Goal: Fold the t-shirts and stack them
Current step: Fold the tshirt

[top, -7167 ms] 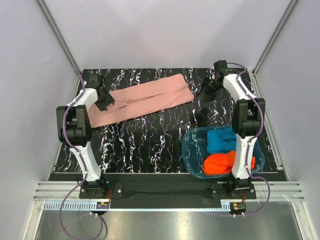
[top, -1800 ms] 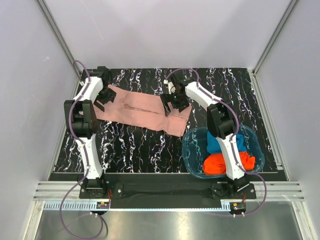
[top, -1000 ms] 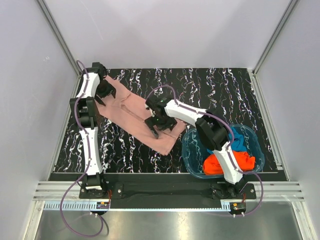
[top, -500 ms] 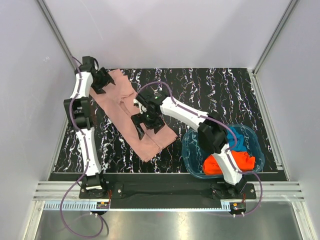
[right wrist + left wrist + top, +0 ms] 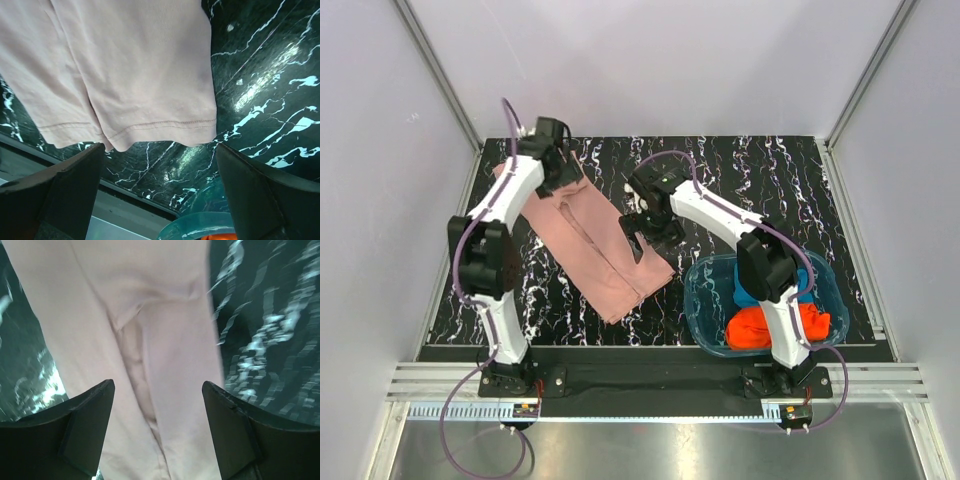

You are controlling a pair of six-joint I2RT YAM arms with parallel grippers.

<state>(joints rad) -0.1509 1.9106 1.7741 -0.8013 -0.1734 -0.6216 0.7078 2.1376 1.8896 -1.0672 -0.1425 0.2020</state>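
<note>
The dusty-pink trousers lie folded into a long strip, slanting from the back left of the table toward the front middle. My left gripper [image 5: 560,168] hovers open over its far end; the left wrist view shows only pink cloth [image 5: 160,330] between the spread fingers, with the gripper [image 5: 158,385] empty. My right gripper [image 5: 650,228] is open and empty beside the strip's right edge, and in the right wrist view it [image 5: 160,147] sits just past the stitched hem [image 5: 150,126]. The blue t-shirt [image 5: 748,296] and the orange-red t-shirt [image 5: 752,328] lie in the tub.
The translucent blue tub [image 5: 705,300] stands at the front right, its rim [image 5: 200,225] just beyond my right gripper. The right arm reaches over the tub. The table is black marble with white veins [image 5: 760,190]. Grey walls close in the sides and back.
The pink strip has swung from lying across the back to lying slanted. In the last half second both grippers came off it: the right moved right, the left moved right over the far end.
</note>
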